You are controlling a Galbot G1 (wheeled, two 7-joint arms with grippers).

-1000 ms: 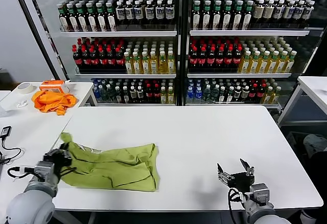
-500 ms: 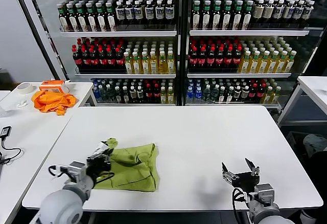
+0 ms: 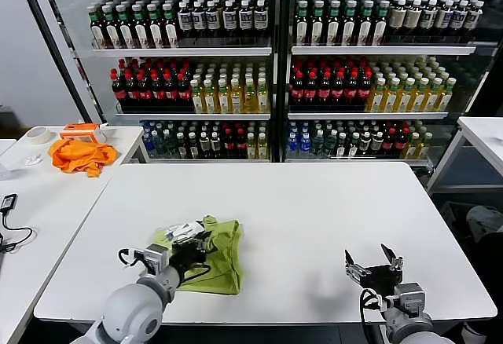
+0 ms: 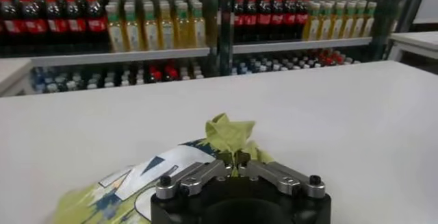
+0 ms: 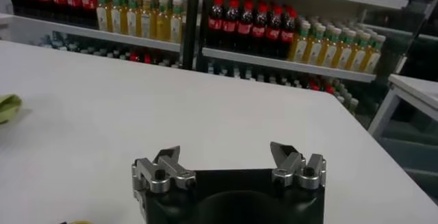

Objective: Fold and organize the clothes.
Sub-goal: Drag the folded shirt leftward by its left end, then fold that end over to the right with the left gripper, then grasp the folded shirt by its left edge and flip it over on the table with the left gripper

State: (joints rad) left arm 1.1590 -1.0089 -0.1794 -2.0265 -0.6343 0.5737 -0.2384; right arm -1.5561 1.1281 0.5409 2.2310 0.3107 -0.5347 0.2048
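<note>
The light yellow-green T-shirt (image 3: 216, 256) lies bunched on the white table (image 3: 314, 210), left of the middle and near the front edge. My left gripper (image 3: 196, 239) is shut on a pinch of its fabric (image 4: 229, 133), and that held part lies over the rest of the shirt. In the left wrist view the cloth sticks up between the closed fingertips of the left gripper (image 4: 234, 160). Beside them a white patch with blue marks (image 4: 161, 170) shows on the fabric. My right gripper (image 3: 376, 261) stands open and empty low at the front right, well clear of the shirt; in its own wrist view the right gripper (image 5: 229, 160) holds nothing.
A bright orange cloth (image 3: 78, 155) and a roll of tape (image 3: 36, 134) lie on a side table at the far left. Drink coolers full of bottles (image 3: 275, 61) stand behind the table. Another white table (image 3: 487, 136) is at the right.
My left gripper has carried the shirt's left edge rightward over the rest, so the cloth now covers about half its former width. The right arm has barely shifted.
</note>
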